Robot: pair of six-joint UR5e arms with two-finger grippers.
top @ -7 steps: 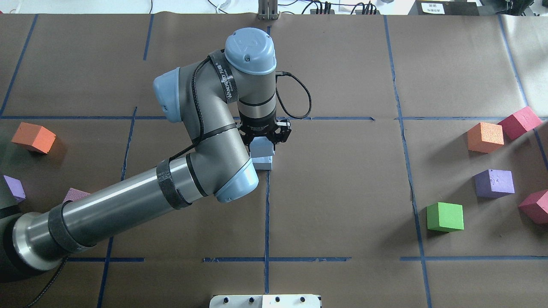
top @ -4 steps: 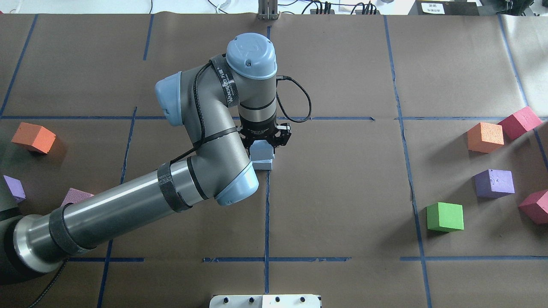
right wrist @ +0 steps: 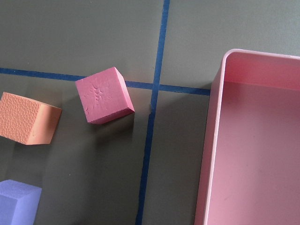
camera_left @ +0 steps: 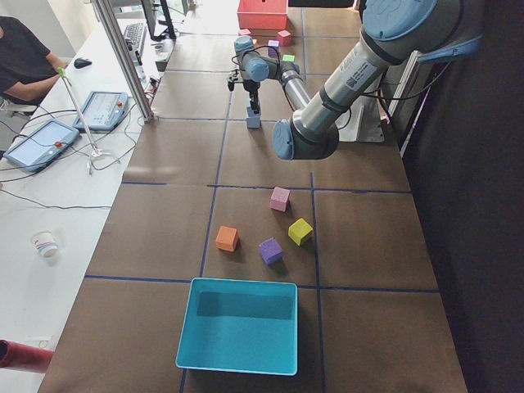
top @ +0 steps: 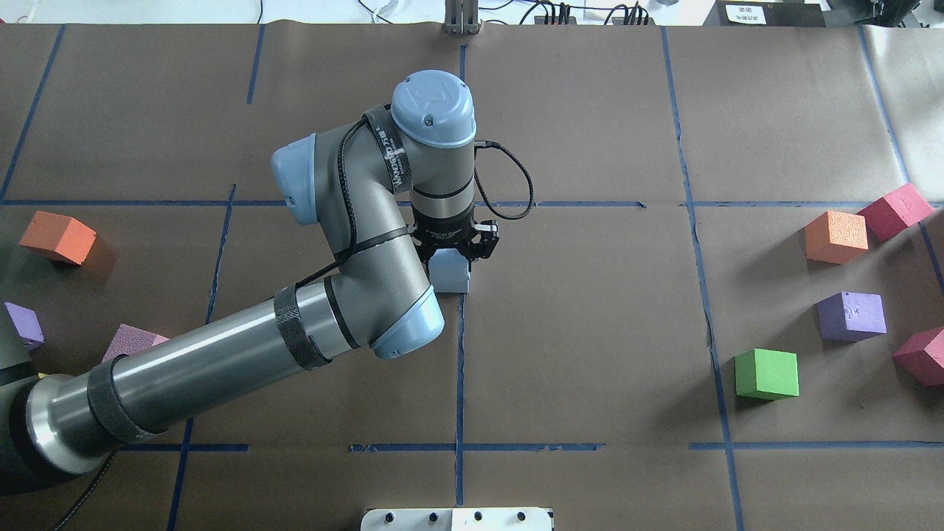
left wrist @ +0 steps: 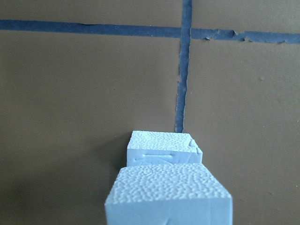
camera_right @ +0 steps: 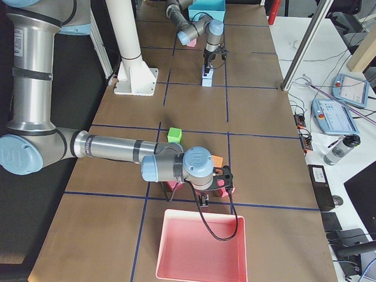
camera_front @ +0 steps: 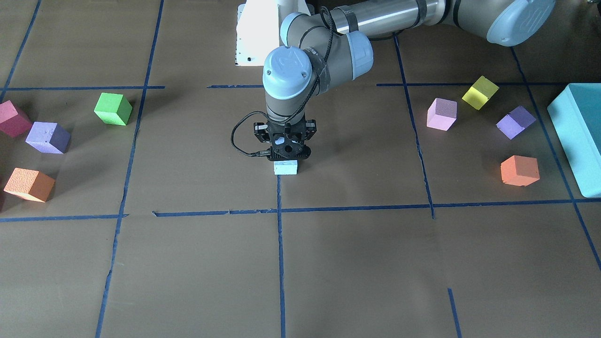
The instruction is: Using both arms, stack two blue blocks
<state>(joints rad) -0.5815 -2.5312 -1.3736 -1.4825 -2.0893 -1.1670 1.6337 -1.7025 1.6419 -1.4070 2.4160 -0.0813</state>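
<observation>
My left gripper (top: 451, 253) is shut on a light blue block (left wrist: 166, 197) at the table's middle. It holds the block right over the second blue block (top: 450, 281), which rests on the brown paper by a tape crossing (camera_front: 286, 167). The two are nearly aligned. I cannot tell whether they touch. In the left wrist view the lower block (left wrist: 161, 149) shows just beyond the held one. My right gripper (camera_right: 202, 202) hangs far off at the table's right end, above coloured cubes. It is open.
Orange (top: 835, 236), red (top: 894, 211), purple (top: 851, 316) and green (top: 767, 374) cubes lie at the right. Orange (top: 57, 237), purple (top: 22, 324) and pink (top: 133, 341) cubes lie at the left. A teal box (camera_front: 577, 136) and a pink tray (right wrist: 253, 140) stand at the table's ends.
My left arm has come down and shifted slightly, bringing the held blue block from offset above the lower block to almost squarely over it.
</observation>
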